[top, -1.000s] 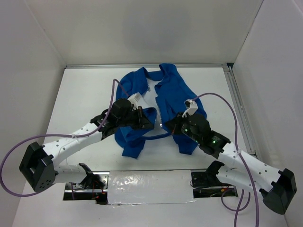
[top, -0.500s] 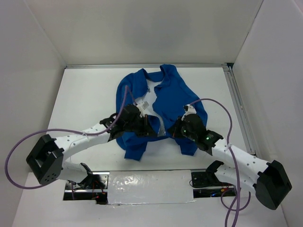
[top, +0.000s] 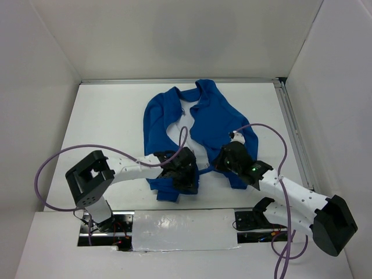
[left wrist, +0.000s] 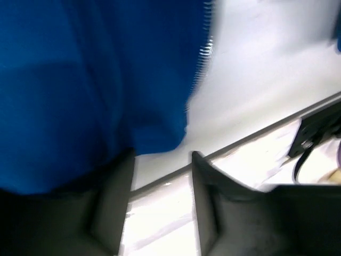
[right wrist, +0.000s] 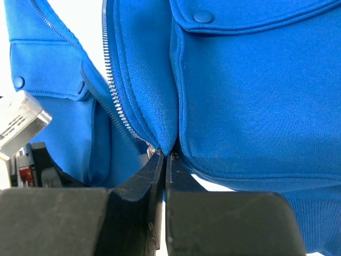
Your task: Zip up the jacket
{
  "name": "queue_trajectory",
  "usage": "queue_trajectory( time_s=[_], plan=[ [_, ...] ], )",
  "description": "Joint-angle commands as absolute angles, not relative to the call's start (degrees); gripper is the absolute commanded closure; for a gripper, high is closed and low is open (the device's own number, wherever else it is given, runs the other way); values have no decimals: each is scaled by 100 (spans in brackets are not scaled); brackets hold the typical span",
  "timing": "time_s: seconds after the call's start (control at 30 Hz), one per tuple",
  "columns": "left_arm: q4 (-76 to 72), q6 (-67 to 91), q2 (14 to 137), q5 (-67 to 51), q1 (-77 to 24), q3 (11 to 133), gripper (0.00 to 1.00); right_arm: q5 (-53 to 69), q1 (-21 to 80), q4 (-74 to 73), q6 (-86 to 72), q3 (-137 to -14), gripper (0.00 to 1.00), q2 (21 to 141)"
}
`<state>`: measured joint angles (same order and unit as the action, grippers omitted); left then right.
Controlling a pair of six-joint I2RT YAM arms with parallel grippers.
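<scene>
Jaws of left pincer [left wrist: 162, 160] now gape empty, grip just dropped; right pincer [right wrist: 164, 156] stays pinched on jacket [top: 218, 113], so zipping likely waits.

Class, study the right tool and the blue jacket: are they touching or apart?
Touching. The right wrist view shows the right tool shut on a fold of the jacket at its front edge, with the fabric pinched between the fingertips.

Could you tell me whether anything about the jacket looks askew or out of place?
Yes: the jacket lies crumpled and unzipped, its front panels splayed with white table top showing between them. Its near corner is bunched beside the left tool, whose jaws stand open; the right tool pinches the hem by the zipper.
</scene>
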<state>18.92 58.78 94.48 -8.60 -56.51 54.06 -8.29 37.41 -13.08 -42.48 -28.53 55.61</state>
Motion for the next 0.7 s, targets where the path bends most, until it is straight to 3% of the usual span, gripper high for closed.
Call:
queue_trajectory(
  time_s=[0.0,0.13,0.33,0.43,0.67],
  plan=[
    [2669,6020,9553,-405,-5835,6002,40,-1151,3779,-1477,-4315,-2892,100,5379],
    [3189,6143,9536,-132,-5959,6266,32,-1143,3797,-1485,-4289,-2856,100,5300],
    [4191,6881,9606,395,-6003,6644,28,-1187,3806,-1521,-4272,-2848,100,5256],
    [4526,7031,9878,597,-6003,6890,18,-1187,3806,-1503,-4263,-2830,100,5247],
    [3744,6548,10168,343,-6003,6917,16,-1169,3823,-1521,-4298,-2830,100,5309]
  ],
)
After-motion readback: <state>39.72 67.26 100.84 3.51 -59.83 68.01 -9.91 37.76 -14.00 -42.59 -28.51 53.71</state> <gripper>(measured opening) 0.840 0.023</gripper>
